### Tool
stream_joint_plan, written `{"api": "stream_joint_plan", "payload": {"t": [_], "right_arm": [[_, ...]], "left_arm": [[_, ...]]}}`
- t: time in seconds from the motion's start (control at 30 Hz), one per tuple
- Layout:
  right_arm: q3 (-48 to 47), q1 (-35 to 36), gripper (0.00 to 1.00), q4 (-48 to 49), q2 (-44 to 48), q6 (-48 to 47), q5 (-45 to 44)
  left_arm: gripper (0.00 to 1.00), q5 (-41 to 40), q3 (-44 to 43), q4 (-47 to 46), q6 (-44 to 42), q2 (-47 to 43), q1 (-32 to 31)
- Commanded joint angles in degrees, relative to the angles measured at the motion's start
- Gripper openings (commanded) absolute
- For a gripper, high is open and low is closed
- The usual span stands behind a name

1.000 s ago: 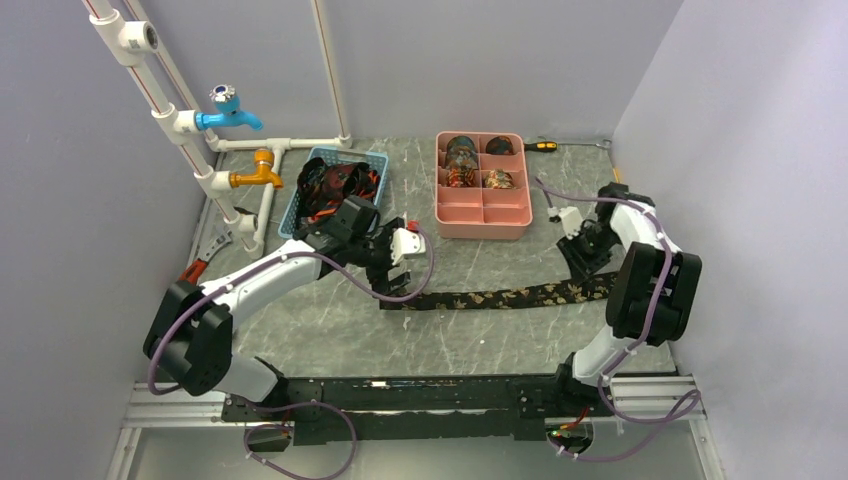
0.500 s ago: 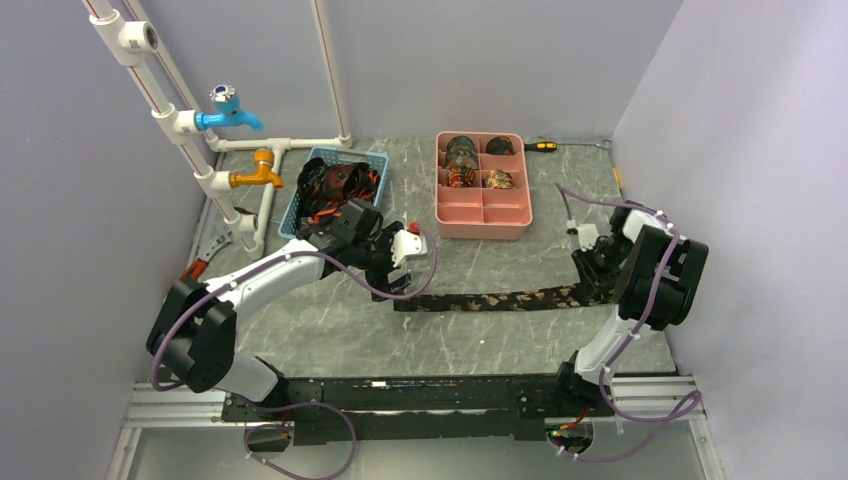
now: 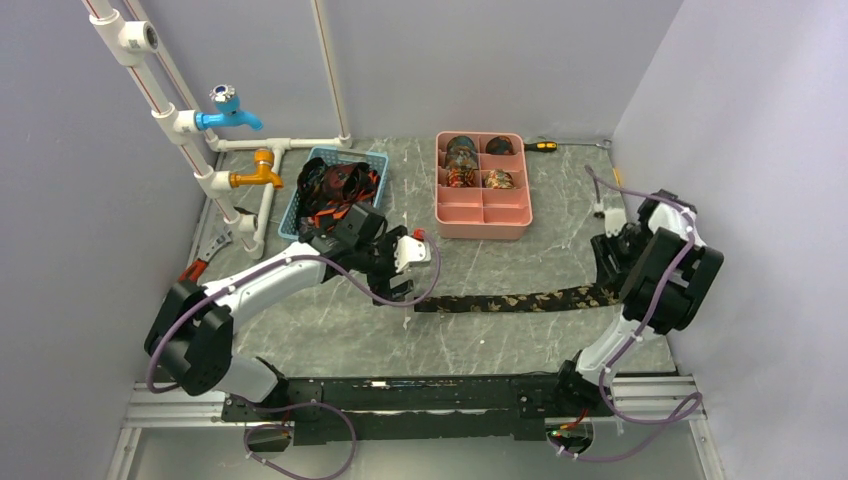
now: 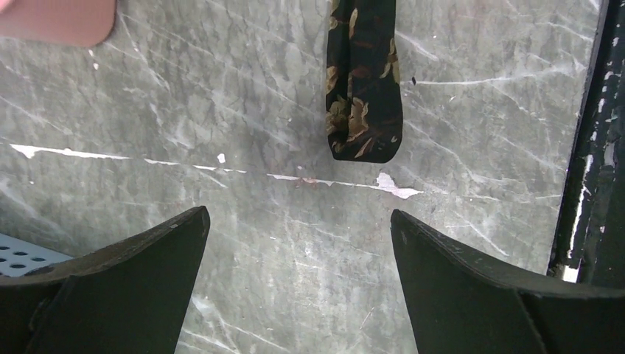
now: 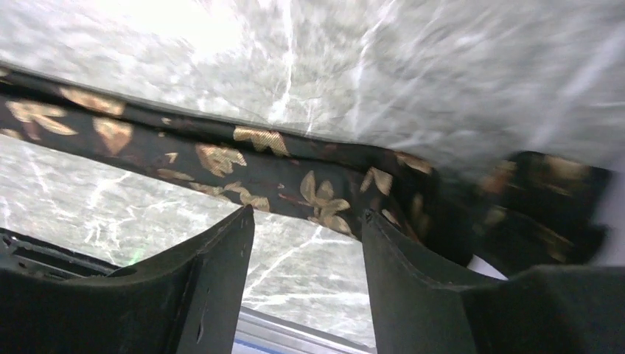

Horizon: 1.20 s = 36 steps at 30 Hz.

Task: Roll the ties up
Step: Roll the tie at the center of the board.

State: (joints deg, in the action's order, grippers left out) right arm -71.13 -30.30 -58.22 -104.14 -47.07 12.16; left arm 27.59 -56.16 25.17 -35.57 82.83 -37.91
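**Progress: part done (judged)**
- Rolled ties [image 3: 461, 150]: four coils, one in each of the four far compartments of the tray [image 3: 461, 212]. The tray's near compartments are bare.
- Loose ties [image 3: 330, 190]: a tangle in the basket [image 3: 372, 160], on the left-arm side of the tray. The count cannot be told, and all are left to roll.
- Tie [image 3: 520, 299]: one, dark with gold leaves, not yet rolled. No turn shows at either end.

**Tie: position**
- It lies flat on the worktop [image 3: 330, 330] as a straight strip, nearer the arms than the tray.
- It runs crosswise, from just outside the tray's left corner to well past its right side.

**Left gripper [image 4: 298, 217]**
- Position: low over the worktop, off the tray's near left corner.
- State: jaws spread wide, nothing between them.
- Relation to the tie: the tie's blunt end lies ahead of the fingertips. It is in line with the gap and apart from both fingers.

**Right gripper [image 5: 307, 217]**
- Position: well to the right-arm side of the tray and nearer than it, at the tie's other end.
- State: jaws part-spread. Bare worktop shows between the fingers, and no cloth is pinched there.
- Relation to the tie: the strip crosses just beyond the fingertips. Whether the tips touch it cannot be told, as the wrist view is blurred. The cloth further along looks bunched.

**Left to do (judged)**
- Take up one end of the flat tie, coil it and place it in the tray, then do the same for the basket's contents.
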Motion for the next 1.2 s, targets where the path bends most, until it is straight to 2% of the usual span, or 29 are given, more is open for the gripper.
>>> {"api": "stream_joint_plan", "payload": {"t": [0.0, 0.13, 0.17, 0.2, 0.23, 0.33, 0.43, 0.47, 0.53, 0.6, 0.67, 0.73, 0.77, 0.83, 0.87, 0.93, 1.0, 1.1, 1.17], "right_arm": [[-9.53, -0.21, 0.62, -5.77, 10.97, -1.26, 10.78], [-16.14, 0.03, 0.80, -9.29, 17.22, 0.31, 18.95], [-17.70, 0.07, 0.85, -10.00, 18.83, 0.54, 22.09], [-18.52, 0.03, 0.97, -9.85, 21.27, 1.30, 25.29], [-18.11, 0.02, 0.99, -8.02, 23.62, 3.55, 28.66], [-12.51, 0.23, 1.00, 3.57, 30.39, 18.50, 34.36], [-8.31, 1.98, 0.99, 6.70, 32.69, 23.76, 41.33], [-8.46, 3.93, 0.97, 4.71, 31.10, 24.26, 42.27], [-8.74, 9.00, 0.84, -3.26, 27.07, 25.02, 42.25], [-4.51, 12.76, 0.76, -7.55, 24.37, 24.64, 45.73], [3.08, 15.44, 0.70, -5.31, 25.06, 27.38, 48.97], [10.44, 16.91, 0.69, -0.40, 27.83, 30.65, 51.20], [13.38, 17.45, 0.70, 4.14, 29.53, 35.20, 50.71], [16.96, 18.67, 0.75, 10.07, 32.23, 39.58, 51.08], [18.37, 19.85, 0.78, 12.30, 32.86, 41.44, 50.43], [20.54, 21.07, 0.89, 14.09, 32.72, 43.57, 49.08], [23.08, 21.29, 0.99, 15.19, 31.53, 45.68, 50.63], [28.11, 21.29, 1.00, 19.40, 30.82, 51.54, 52.92], [30.59, 21.30, 1.00, 23.26, 30.99, 54.69, 53.30]], "left_arm": [[0.99, 1.42, 0.62, -1.24, -0.88, -5.11, -0.25], [0.99, 4.38, 1.09, -3.67, 3.08, -8.78, 0.49], [0.99, 5.15, 1.09, -4.24, 3.84, -9.41, 0.55], [0.99, 5.81, 1.11, -5.01, 4.61, -10.12, 0.58], [0.99, 6.30, 1.37, -5.99, 5.57, -10.65, 0.61], [0.99, 9.07, 2.98, -9.38, 6.50, -11.63, 0.38], [0.99, 8.86, 4.77, -12.95, 4.73, -10.41, -2.57], [0.99, 8.32, 5.04, -13.82, 4.05, -9.63, -3.80], [0.99, 8.08, 4.55, -14.69, 3.38, -7.50, -5.34], [0.99, 8.49, 2.95, -14.86, 4.90, -5.70, -5.69], [0.99, 12.42, 1.03, -14.76, 10.86, -5.04, -5.36], [0.99, 17.32, 0.19, -17.13, 22.68, -4.64, -5.35], [0.99, 19.41, 0.39, -19.81, 28.99, -4.11, -5.33], [0.99, 22.47, 2.26, -27.34, 44.06, -2.08, -5.41], [0.99, 22.64, 4.87, -34.25, 51.20, -1.82, -5.47], [1.00, 20.60, 10.38, -44.84, 61.48, -2.05, -6.28], [0.99, 22.69, 12.04, -49.99, 69.58, 0.49, -6.73], [0.99, 21.15, 14.82, -58.31, 78.63, 2.69, -7.14], [0.99, 20.98, 15.45, -61.99, 81.70, 4.62, -7.16]]}}
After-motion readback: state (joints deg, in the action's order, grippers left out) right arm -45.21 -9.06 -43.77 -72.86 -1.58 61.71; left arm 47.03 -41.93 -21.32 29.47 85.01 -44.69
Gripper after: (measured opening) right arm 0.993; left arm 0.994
